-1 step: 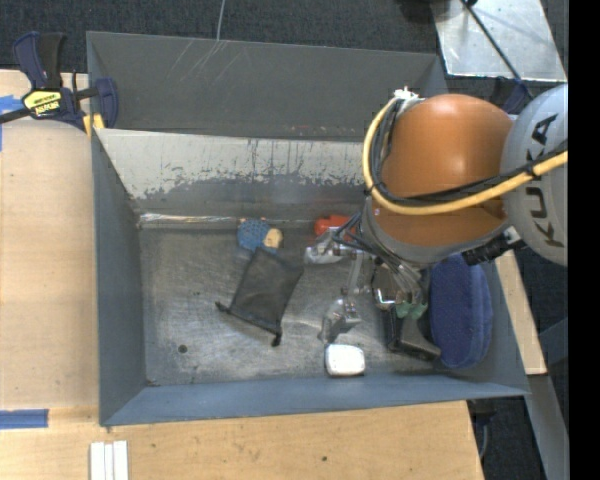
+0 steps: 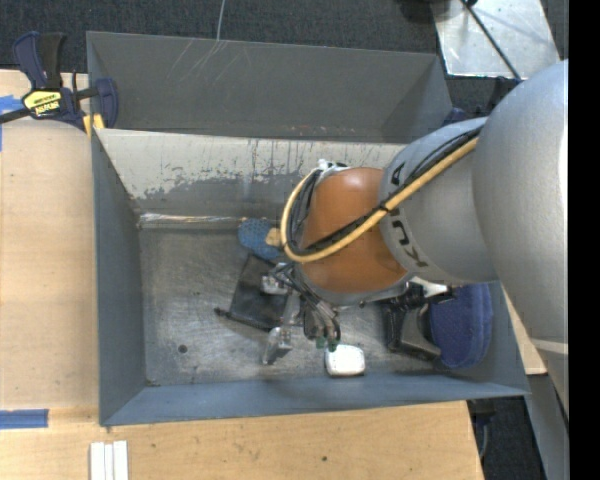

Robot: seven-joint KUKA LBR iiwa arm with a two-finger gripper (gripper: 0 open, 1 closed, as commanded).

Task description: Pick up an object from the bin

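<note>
Your arm (image 2: 520, 198) is coming into the bin (image 2: 120, 298) from 3 o'clock and bending steeply down, so you're mostly looking at the top of the orange cover (image 2: 345, 233) with the yellow cable looping over it. The gripper (image 2: 302, 336) is pointing down at the bin floor near the front wall, around 6 o'clock of the bin's middle. Its fingers are looking spread apart with nothing pinched between them. It's sitting between two things: a flat black piece (image 2: 252, 303) just beside it at 10 o'clock and a small white block (image 2: 345, 360) close by at 4 o'clock. A blue thing (image 2: 255, 236) is peeking out at 11 o'clock, and a black boxy thing (image 2: 408, 330) plus a blue soft lump (image 2: 465, 326) are lying off at 3 o'clock.
</note>
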